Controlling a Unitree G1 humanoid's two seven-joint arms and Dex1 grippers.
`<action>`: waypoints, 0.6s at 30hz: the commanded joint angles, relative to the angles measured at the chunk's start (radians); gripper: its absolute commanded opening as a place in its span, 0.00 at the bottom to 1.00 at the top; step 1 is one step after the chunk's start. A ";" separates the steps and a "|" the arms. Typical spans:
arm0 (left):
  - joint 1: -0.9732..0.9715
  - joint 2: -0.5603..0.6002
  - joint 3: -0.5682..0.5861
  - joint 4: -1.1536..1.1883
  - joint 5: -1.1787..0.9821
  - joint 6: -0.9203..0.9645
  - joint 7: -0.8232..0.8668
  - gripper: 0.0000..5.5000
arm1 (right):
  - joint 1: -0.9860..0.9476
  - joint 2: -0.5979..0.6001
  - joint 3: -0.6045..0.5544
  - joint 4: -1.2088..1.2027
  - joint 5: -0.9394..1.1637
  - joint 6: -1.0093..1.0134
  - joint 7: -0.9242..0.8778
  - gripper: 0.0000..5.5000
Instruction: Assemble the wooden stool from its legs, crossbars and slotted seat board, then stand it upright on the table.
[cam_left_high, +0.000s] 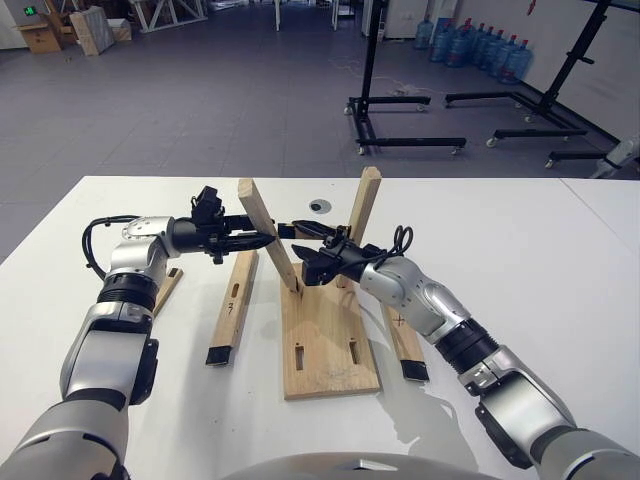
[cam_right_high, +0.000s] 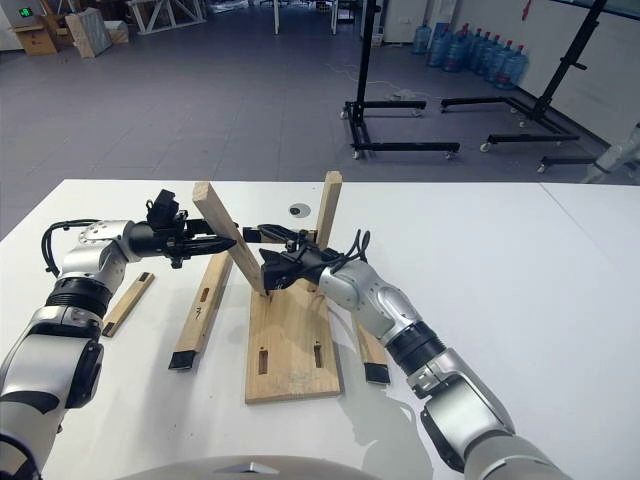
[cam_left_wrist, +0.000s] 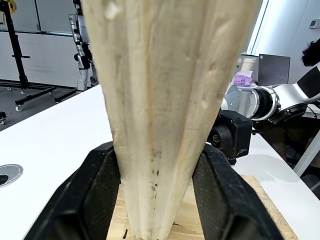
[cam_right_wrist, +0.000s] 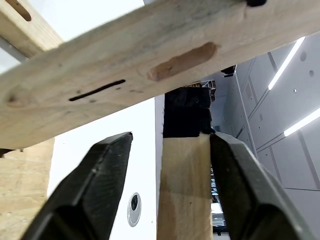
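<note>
**Q:** Where does the stool stand, taking the seat board as the dial's centre and 12 o'clock as away from the robot?

**A:** The seat board lies flat on the white table. Two legs rise from its far end. The tilted leg stands at 11 o'clock and leans toward 9 o'clock. The second leg stands at 1 o'clock, nearly upright.

**Q:** And the grippers?

**A:** The left gripper comes in from 9 o'clock and pinches the tilted leg about halfway up, one finger pressed on each face. The right gripper comes in from 3 o'clock with its fingers spread apart, just beside the tilted leg's lower part. Whether it touches the wood cannot be told.

**Q:** Which loose parts remain?

**A:** A loose leg lies at 9 o'clock, beside the board, with a short bar farther out the same way. Another leg lies at 3 o'clock, partly under the right arm. A round grommet sits in the table at 12 o'clock.
</note>
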 joint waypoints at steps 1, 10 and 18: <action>0.022 -0.006 -0.029 0.007 0.034 0.015 -0.004 0.37 | -0.028 -0.009 -0.003 0.010 -0.010 -0.003 0.002 0.36; 0.001 -0.009 -0.004 0.048 0.034 0.015 -0.004 0.37 | -0.020 -0.046 -0.016 0.061 -0.005 -0.031 -0.027 0.24; -0.009 -0.015 -0.002 0.083 0.076 0.005 0.000 0.37 | 0.054 -0.067 -0.066 0.061 0.082 -0.043 -0.026 0.23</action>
